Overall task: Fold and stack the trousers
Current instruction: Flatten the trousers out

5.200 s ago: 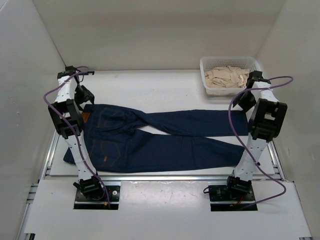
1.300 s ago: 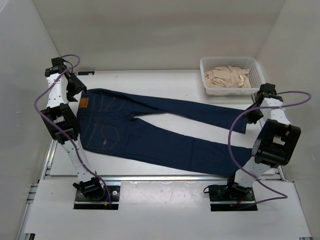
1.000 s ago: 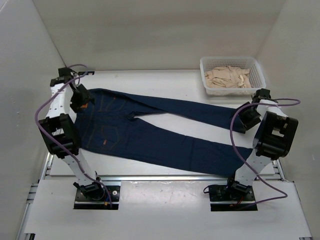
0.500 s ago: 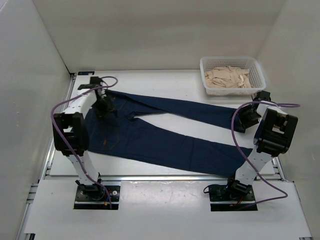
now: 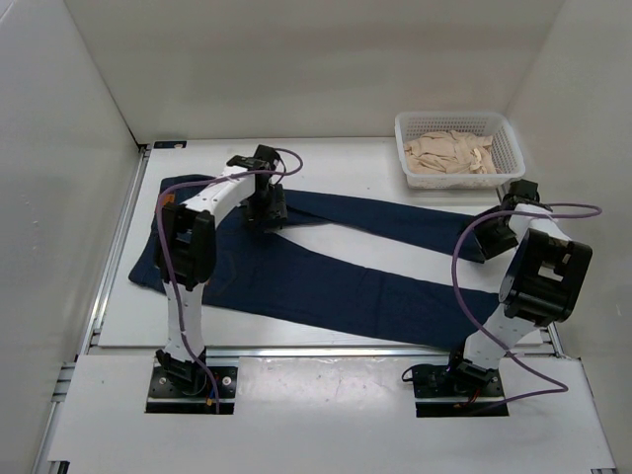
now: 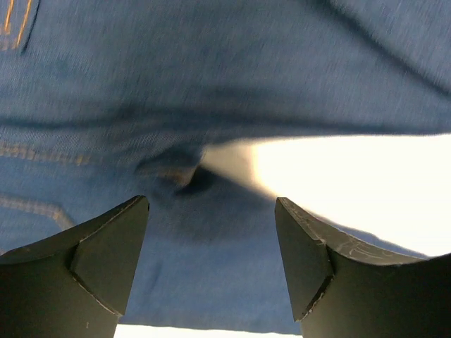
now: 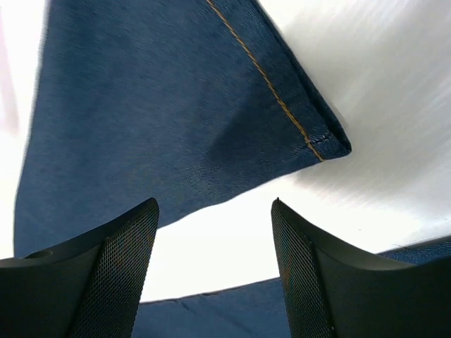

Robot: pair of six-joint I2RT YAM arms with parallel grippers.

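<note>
"While the jeans (image 5: pixel 326 286) lie flat, waist at nine o'clock and legs toward three, is anything folded?"

"Nothing yet. I judge every fold and the stacking remain. My left gripper (image 6: pixel 210 204) hangs apart over the crotch (image 6: pixel 176 172), and my right gripper (image 7: pixel 215 204) apart over the twelve-o'clock leg's hem (image 7: pixel 331 141). Neither clamps cloth."

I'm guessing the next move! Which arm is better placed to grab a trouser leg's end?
Right, probably: the right pincer, open, hangs by the far leg's hem; the left pincer is at the crotch of the trousers.
</note>
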